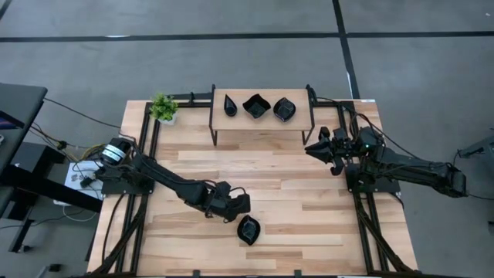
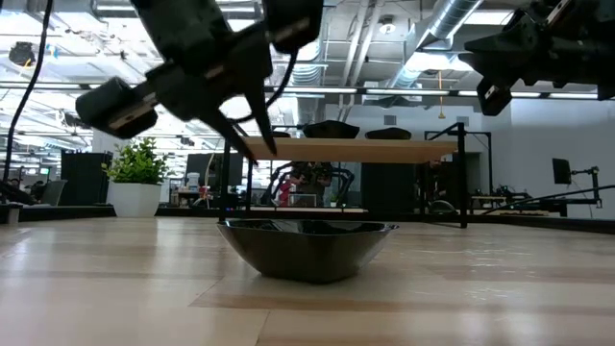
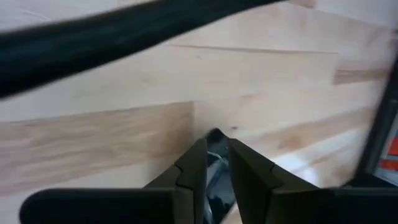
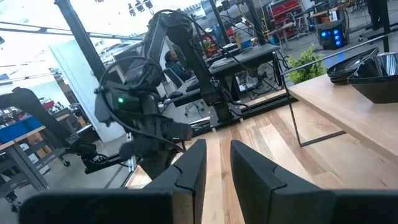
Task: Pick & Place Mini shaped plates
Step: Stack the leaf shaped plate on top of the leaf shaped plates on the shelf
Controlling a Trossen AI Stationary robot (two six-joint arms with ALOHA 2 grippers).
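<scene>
A: Spanning most of the overhead frame, the wooden table (image 1: pixel 309 224) carries a raised shelf (image 1: pixel 262 123) at upper centre. What sits on it?

B: Three mini shaped plates: a slim teardrop plate (image 1: pixel 230 105), a wavy-edged square plate (image 1: pixel 256 106) and a leaf-like plate (image 1: pixel 284 109), side by side. A small green plant (image 1: pixel 163 107) stands just left of the shelf.

A: And the arms?

B: The left gripper (image 1: pixel 241 204) hangs at lower centre, just above and left of a fourth plate (image 1: pixel 248 229) lying on the table. Its fingers (image 3: pixel 193 171) stand slightly parted and hold nothing; the plate's edge shows between them in the left wrist view. The right gripper (image 1: pixel 315 148) waits at centre right, beside the shelf's right end, narrowly parted and empty.

A: How far along is the task?

B: Judging by the layout, three plates are placed on the shelf; one remains on the table, not yet grasped.
</scene>
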